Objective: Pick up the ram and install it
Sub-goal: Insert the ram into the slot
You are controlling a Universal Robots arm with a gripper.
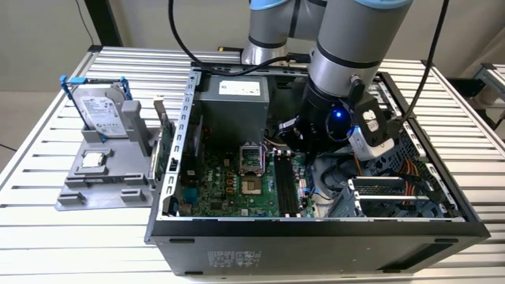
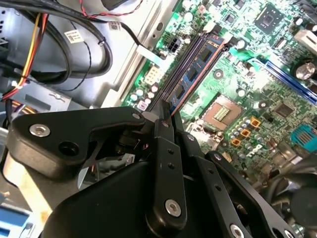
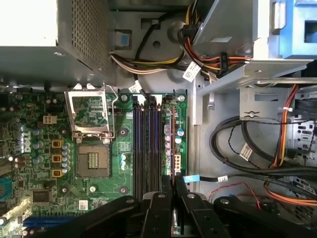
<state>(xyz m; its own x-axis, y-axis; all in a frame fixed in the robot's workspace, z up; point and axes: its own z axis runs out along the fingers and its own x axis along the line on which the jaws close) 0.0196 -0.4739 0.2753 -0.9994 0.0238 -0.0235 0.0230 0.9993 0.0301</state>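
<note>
Your gripper (image 3: 173, 191) is down inside the open computer case (image 1: 170, 195), directly over the memory slots (image 3: 146, 144) on the green motherboard (image 1: 229, 183). Its fingers (image 2: 163, 131) are drawn close together, pinching the ram about its middle; in both wrist views the thin stick runs straight out from between the fingertips, held on edge above the board. In the second wrist view you see its chips and blue label ahead of the gripper, held clear of the slots, with the empty slots just beside it and the open processor socket (image 3: 91, 161) on its other side. The stick is not yet seated. In the exterior view, the hard drive (image 1: 103, 112) sits upright in the grey holder (image 1: 103, 183) on the worktop (image 1: 71, 242), well apart from the gripper, outside the case.
</note>
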